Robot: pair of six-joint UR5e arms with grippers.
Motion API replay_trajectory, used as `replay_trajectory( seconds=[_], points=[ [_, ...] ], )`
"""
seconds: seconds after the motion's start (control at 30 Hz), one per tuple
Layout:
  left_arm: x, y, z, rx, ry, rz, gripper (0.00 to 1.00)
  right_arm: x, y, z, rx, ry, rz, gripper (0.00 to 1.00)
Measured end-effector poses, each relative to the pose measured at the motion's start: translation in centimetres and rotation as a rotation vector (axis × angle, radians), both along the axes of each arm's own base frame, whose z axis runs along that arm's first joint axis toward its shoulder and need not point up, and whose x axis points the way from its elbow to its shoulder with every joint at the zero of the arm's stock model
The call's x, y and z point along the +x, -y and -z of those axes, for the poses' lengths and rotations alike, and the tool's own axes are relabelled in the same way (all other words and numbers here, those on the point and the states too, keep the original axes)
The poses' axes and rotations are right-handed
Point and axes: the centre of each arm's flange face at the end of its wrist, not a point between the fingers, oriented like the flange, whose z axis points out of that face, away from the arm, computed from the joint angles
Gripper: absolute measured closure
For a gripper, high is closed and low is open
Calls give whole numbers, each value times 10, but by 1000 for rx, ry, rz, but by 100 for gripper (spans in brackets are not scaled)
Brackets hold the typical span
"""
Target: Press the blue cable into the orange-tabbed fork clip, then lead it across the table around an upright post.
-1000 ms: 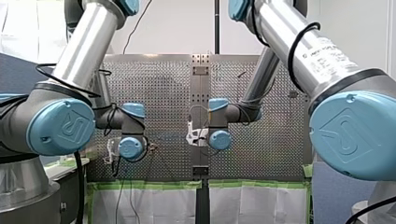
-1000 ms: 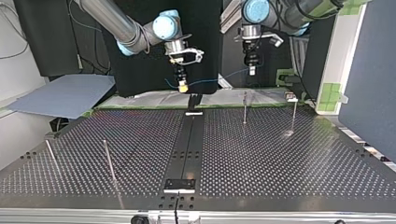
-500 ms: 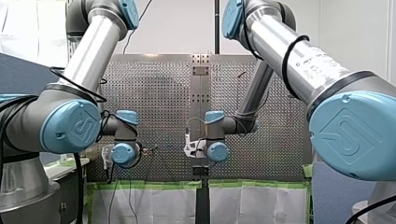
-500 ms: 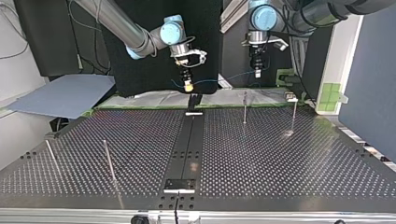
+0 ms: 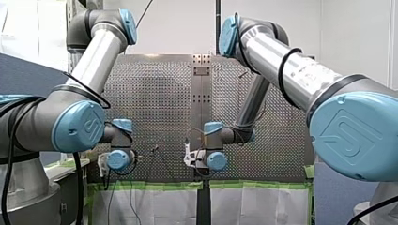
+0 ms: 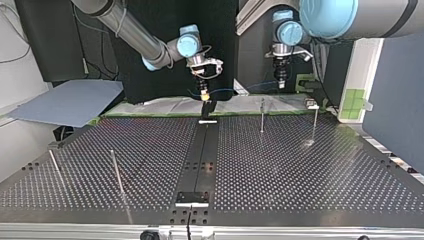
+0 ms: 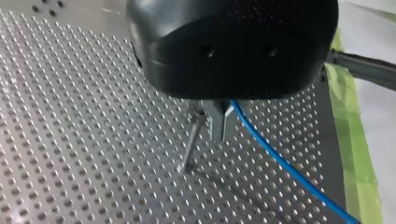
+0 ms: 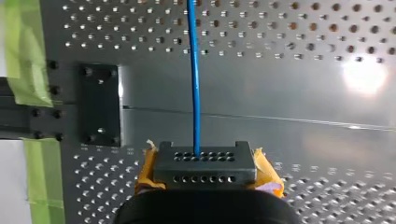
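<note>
Two robot arms work over a perforated metal table, w/ a blue cable strung in the air between their hands. My right hand, w/ yellow pads, hangs above the middle of the table edge nearest the arms, over the end of a black centre strip. It is closed on the cable, which leaves a black holed block between the pads and runs straight ahead. Just below that hand stands a small dark fixture on a white base, poss. the fork clip; too small to tell.

My left hand is along the same edge, toward the corner at the top view's right. Its metal fingers are pinched together on the cable, which trails off toward green tape at the table edge. An upright post stands just beside those fingers, on the side away from the cable. A 2nd post stands nearer that corner.
</note>
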Motion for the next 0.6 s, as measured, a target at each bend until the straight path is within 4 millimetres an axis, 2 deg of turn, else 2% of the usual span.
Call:
replay_trajectory(
  seconds=[0.27, 0.47, 0.6],
  points=[
    [16, -5, 21, -31, -49, 4, 100, 7, 14, 26, 22, -21, 2, 100],
    [28, -7, 38, -38, -77, 11, 100, 18, 28, 21, 1, -1, -5, 100],
    [45, -11, 44, -49, -57, 3, 100, 22, 33, 18, -8, 4, -22, 100]
  ],
)
